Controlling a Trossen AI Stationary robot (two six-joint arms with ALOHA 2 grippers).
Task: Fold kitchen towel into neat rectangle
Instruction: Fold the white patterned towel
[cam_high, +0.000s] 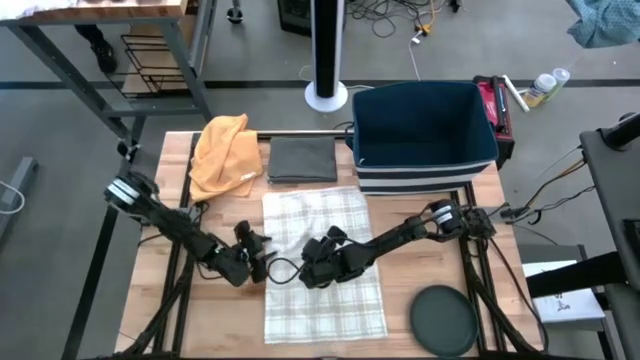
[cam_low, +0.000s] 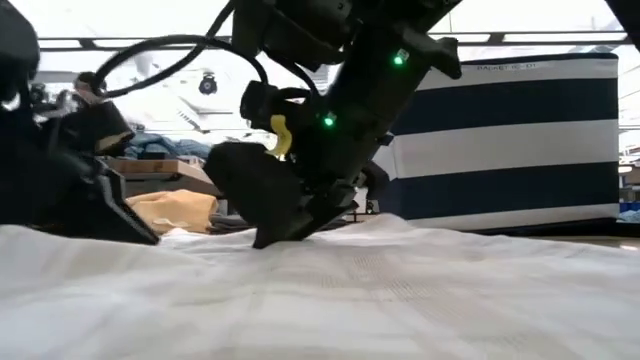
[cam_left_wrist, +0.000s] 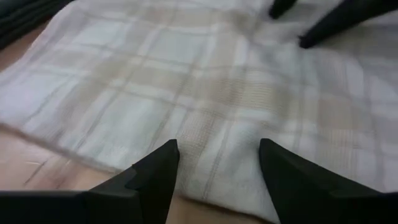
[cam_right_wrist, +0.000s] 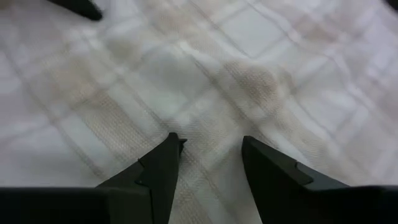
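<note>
Checked kitchen towel (cam_high: 322, 262) lies flat in the middle of the wooden surface (cam_high: 420, 240). It looks light, soft and limp, so it is better taken at an edge or corner. Left gripper (cam_left_wrist: 217, 163) is moving fast at its left edge, fingers apart. Right gripper (cam_right_wrist: 210, 160) is low over the middle, fingers apart too.

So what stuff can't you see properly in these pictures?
- Inside the striped bin: high view shows only a dark hollow.
- Far part of the plaid towel: in the low view, the right gripper blocks it.
- Whether the left gripper touches the towel edge: its open fingers are close, contact unclear.
- The orange cloth: bunched up, so its shape is hidden.
- The room behind, low view: blocked by arms and bin.
</note>
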